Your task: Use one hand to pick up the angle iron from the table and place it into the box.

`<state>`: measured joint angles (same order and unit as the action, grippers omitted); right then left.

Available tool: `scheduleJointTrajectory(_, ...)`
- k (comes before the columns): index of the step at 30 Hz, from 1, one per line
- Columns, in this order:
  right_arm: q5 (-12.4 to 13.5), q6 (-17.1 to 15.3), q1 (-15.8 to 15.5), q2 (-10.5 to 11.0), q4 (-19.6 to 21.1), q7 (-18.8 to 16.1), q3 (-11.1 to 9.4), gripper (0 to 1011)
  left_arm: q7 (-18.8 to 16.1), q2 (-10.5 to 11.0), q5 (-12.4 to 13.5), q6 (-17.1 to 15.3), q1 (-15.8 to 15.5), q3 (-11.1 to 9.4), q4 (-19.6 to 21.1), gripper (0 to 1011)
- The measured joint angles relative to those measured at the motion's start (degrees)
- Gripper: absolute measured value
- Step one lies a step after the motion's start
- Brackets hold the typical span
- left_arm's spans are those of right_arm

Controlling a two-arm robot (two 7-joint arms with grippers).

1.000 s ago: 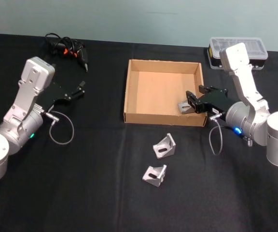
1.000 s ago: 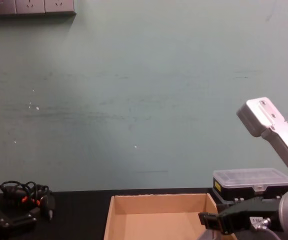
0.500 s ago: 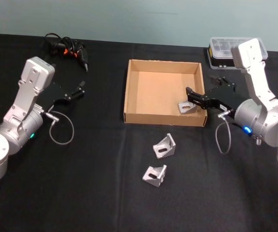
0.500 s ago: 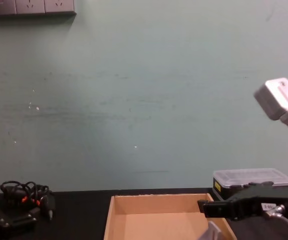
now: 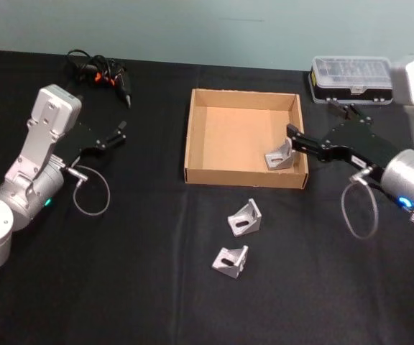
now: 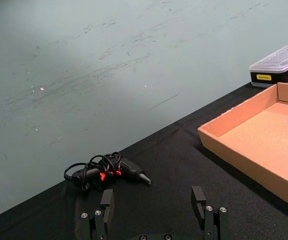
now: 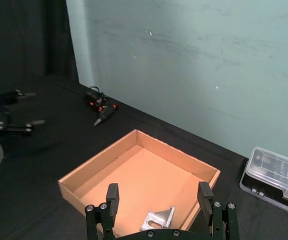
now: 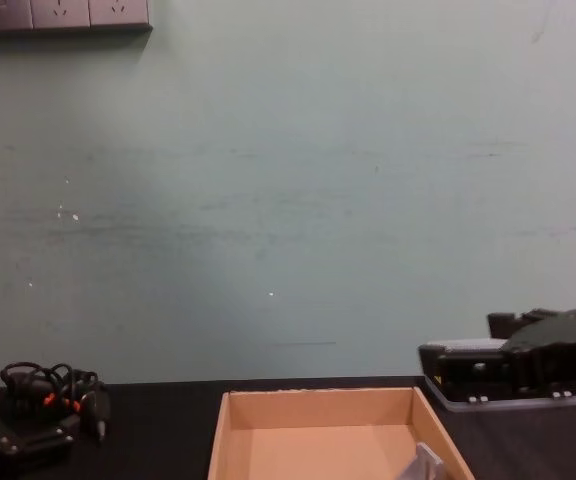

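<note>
Right gripper [image 5: 312, 122] withdrawn beside the box [image 5: 191, 136], fingers [image 5: 300, 139] apart, empty; angle iron [image 5: 280, 156] inside; left gripper [image 5: 118, 134] parked, likewise apart.

Arms [image 5: 45, 136]: boxy silver-grey metal
Hands: left gripper [image 5: 123, 134] and right gripper [image 7: 158, 194] black, silver screws
Cables [image 5: 109, 192]: grey wrist loops
Lights [image 5: 406, 202]: green left, blue right

Light was soft and even across all views. The flat matte black tabletop [image 5: 157, 302] read uniformly dark. The shallow brown cardboard box [image 5: 236, 136] carried faint shade along its inner walls. A pale sheen lay on the clear plastic case lid [image 5: 351, 68] and on the silver-grey metal angle irons [image 5: 244, 217].
</note>
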<state>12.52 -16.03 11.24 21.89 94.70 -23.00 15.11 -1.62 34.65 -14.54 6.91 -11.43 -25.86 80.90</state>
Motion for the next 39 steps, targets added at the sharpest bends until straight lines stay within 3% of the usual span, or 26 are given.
scheduleJointTrajectory(9,4.2,0.5,-8.1,6.1,11.2,-1.8,-3.4,1003,0.0,0.0,0.0,0.0,0.0,0.0,0.0,1011)
scheduleJointTrajectory(15,5.4,0.6,-12.0,8.3,16.2,-1.9,-4.0,1003,0.0,0.0,0.0,0.0,0.0,0.0,0.0,1011)
scheduleJointTrajectory(21,6.0,-0.1,-15.4,9.5,19.6,-1.1,-2.3,1003,0.0,0.0,0.0,0.0,0.0,0.0,0.0,1011)
scheduleJointTrajectory(26,6.1,-0.9,-16.1,9.9,20.5,-0.4,-0.5,1003,0.0,0.0,0.0,0.0,0.0,0.0,0.0,1011)
scheduleJointTrajectory(35,6.1,-2.6,-15.4,10.3,20.3,0.6,2.5,1003,0.0,0.0,0.0,0.0,0.0,0.0,0.0,1011)
scheduleJointTrajectory(39,6.7,-4.9,-14.3,9.9,19.2,1.3,3.9,1003,0.0,0.0,0.0,0.0,0.0,0.0,0.0,1011)
